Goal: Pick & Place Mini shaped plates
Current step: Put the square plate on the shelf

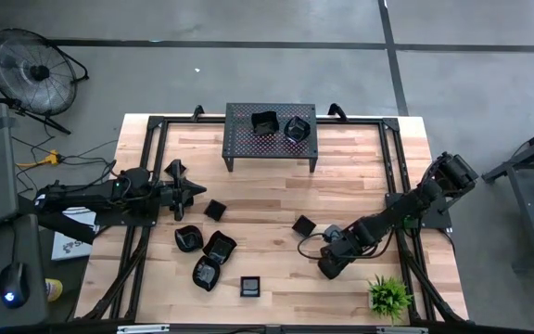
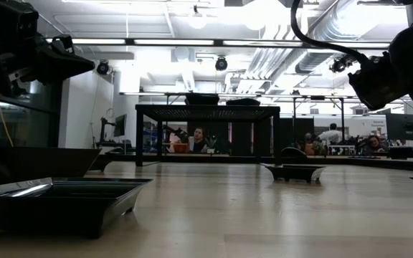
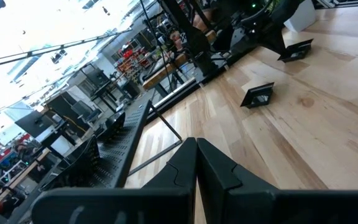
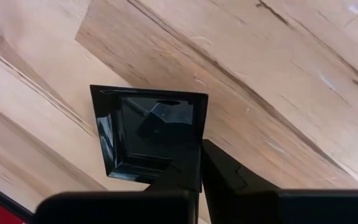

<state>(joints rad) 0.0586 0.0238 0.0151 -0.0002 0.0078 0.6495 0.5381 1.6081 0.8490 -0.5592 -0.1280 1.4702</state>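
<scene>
Right gripper (image 4: 199, 163) is clamped tight on the rim of a small square plate (image 4: 151, 134), low over the wooden table (image 1: 360, 186) near its front right. Behind, two plates (image 1: 279, 124) sit on the perforated stand (image 1: 239, 141). Left gripper (image 3: 196, 158) hangs closed and empty near the loose plates (image 1: 207, 250).

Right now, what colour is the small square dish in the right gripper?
Glossy black. The small square dish, pinched by its rim in the right gripper, shows best in the right wrist view.
</scene>
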